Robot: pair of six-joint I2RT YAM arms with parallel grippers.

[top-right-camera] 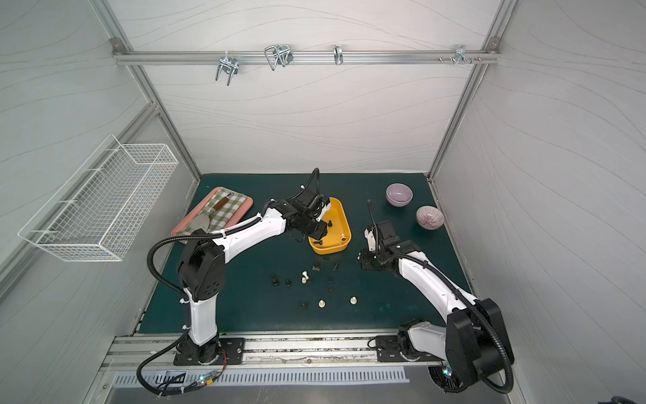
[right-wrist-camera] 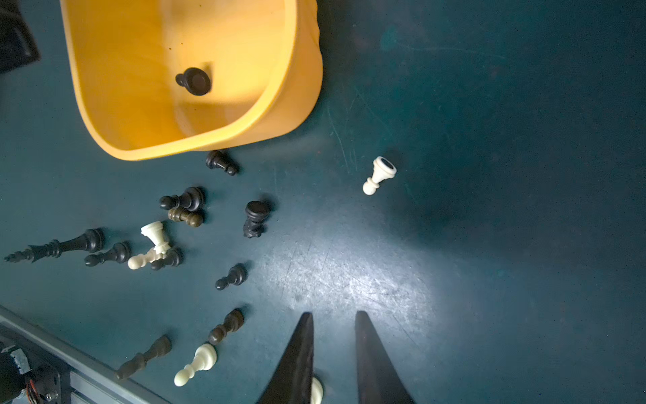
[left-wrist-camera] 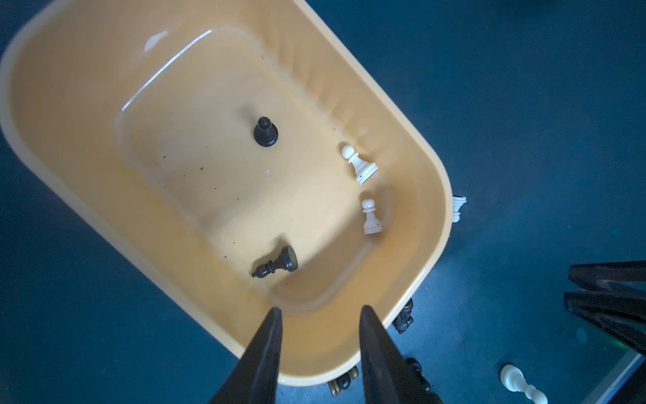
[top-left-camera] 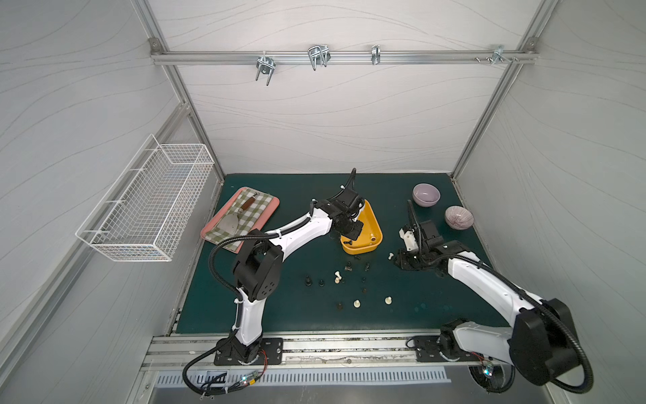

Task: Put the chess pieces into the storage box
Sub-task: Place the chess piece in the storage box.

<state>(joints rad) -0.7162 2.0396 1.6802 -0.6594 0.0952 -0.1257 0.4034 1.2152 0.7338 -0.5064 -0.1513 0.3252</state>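
Observation:
The yellow storage box [top-left-camera: 360, 249] [top-right-camera: 328, 249] sits mid-table. In the left wrist view its wall [left-wrist-camera: 70, 87] surrounds an upright black pawn [left-wrist-camera: 265, 132], a fallen black pawn [left-wrist-camera: 276, 264] and two white pawns [left-wrist-camera: 360, 164]. My left gripper [left-wrist-camera: 320, 309] hangs open over the box's near end with nothing between its fingers. Several dark and cream chess pieces [right-wrist-camera: 181, 203] lie scattered on the green mat in front of the box. My right gripper [right-wrist-camera: 334, 313] is open low over the mat right of them. A white piece [right-wrist-camera: 316, 390] peeks out from behind one finger. Another white pawn [right-wrist-camera: 379, 175] lies ahead.
Two purple bowls [top-left-camera: 425, 195] [top-left-camera: 459, 217] stand at the back right. A pink tray with checked cloth [top-left-camera: 241, 218] lies at the back left. A white wire basket [top-left-camera: 146, 206] hangs on the left wall. A metal rail [top-left-camera: 314, 344] runs along the front edge.

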